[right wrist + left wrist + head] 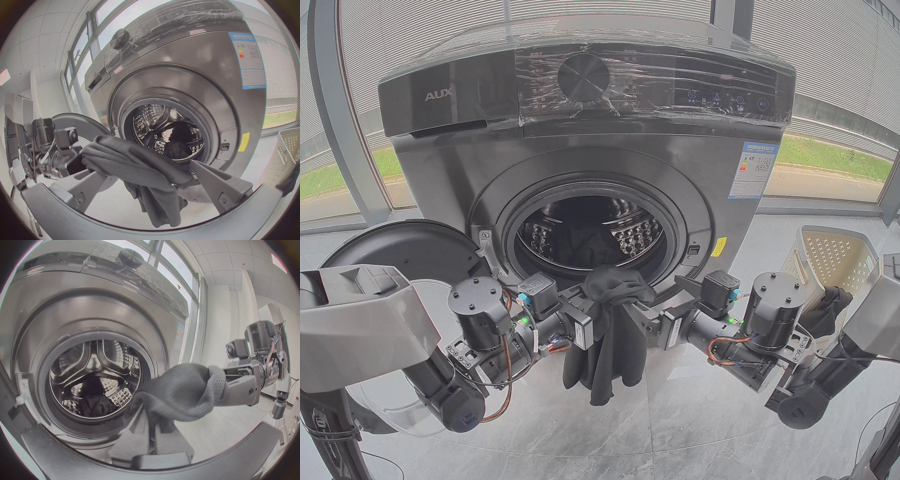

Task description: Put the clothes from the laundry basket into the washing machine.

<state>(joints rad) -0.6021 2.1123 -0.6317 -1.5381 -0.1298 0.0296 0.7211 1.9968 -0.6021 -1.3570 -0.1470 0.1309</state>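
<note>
Left wrist view: garment (187, 390) in left gripper (152, 425).

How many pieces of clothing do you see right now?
3. One dark garment hangs before the washing machine opening, a dark piece lies inside the drum, and a third garment hangs out of the laundry basket. More may be hidden inside.

A dark garment (131, 165) lies draped across the right gripper (147, 168), whose fingers are spread wide, before the washer's (193, 72) open mouth. Its far end meets the left gripper (76, 159). More dark cloth (176, 150) sits in the drum (150, 115). The basket (286, 156) stands beside the washer.
</note>
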